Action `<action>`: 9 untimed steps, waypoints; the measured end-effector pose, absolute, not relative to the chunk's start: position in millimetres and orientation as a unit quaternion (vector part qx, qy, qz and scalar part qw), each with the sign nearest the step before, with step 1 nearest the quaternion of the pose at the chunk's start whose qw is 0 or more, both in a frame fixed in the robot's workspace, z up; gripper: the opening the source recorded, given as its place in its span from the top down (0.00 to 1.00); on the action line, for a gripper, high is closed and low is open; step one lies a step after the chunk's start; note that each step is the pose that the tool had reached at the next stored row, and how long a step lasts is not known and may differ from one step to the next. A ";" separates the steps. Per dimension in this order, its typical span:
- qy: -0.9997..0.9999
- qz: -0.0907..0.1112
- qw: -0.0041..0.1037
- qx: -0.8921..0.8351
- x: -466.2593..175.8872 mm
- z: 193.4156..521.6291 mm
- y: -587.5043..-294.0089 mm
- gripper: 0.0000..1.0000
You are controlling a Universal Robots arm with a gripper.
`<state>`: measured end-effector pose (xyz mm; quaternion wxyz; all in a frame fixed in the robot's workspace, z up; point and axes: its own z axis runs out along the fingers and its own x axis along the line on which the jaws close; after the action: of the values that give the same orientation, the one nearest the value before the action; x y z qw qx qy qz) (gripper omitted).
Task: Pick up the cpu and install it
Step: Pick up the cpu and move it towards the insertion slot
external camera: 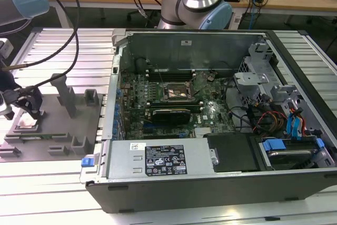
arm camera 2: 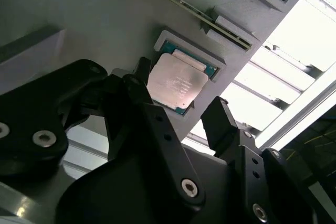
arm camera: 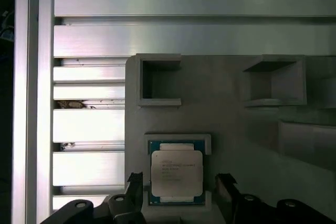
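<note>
The cpu (arm camera: pixel 176 174), a flat square chip with a pale metal top and a green edge, lies in a shallow recess of the grey fixture plate (arm camera: pixel 236 129). In the exterior view the cpu (external camera: pixel 27 125) sits at the far left, outside the computer case. My gripper (arm camera: pixel 179 182) hovers just over it, open, with one black finger (arm camera: pixel 135 183) on each side of the chip and a small gap to each edge. In the second wrist view the cpu (arm camera 2: pixel 176 83) shows between the fingers (arm camera 2: pixel 218 119) of the gripper (arm camera 2: pixel 181 92). The motherboard's empty socket (external camera: pixel 176 92) lies inside the case.
The open computer case (external camera: pixel 210 183) fills the middle and the exterior view's right, with a power supply (external camera: pixel 160 160), cables and drive bays. Grey upright fixture blocks (external camera: pixel 67 96) stand on the plate beside the chip. The whole setup rests on a ribbed aluminium table (arm camera: pixel 184 19).
</note>
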<state>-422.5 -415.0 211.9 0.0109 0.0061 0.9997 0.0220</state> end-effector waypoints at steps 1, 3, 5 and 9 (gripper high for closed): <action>1.000 0.022 0.011 0.006 -422.4 210.9 -414.9 0.34; 1.000 0.022 0.011 0.006 -422.5 207.8 -414.9 0.34; 1.000 0.022 0.011 0.006 -422.5 205.2 -414.9 0.34; 1.000 0.022 0.010 0.006 -422.4 199.8 -414.8 0.34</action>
<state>-422.4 -414.8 199.8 0.0100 0.0061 0.9997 0.0220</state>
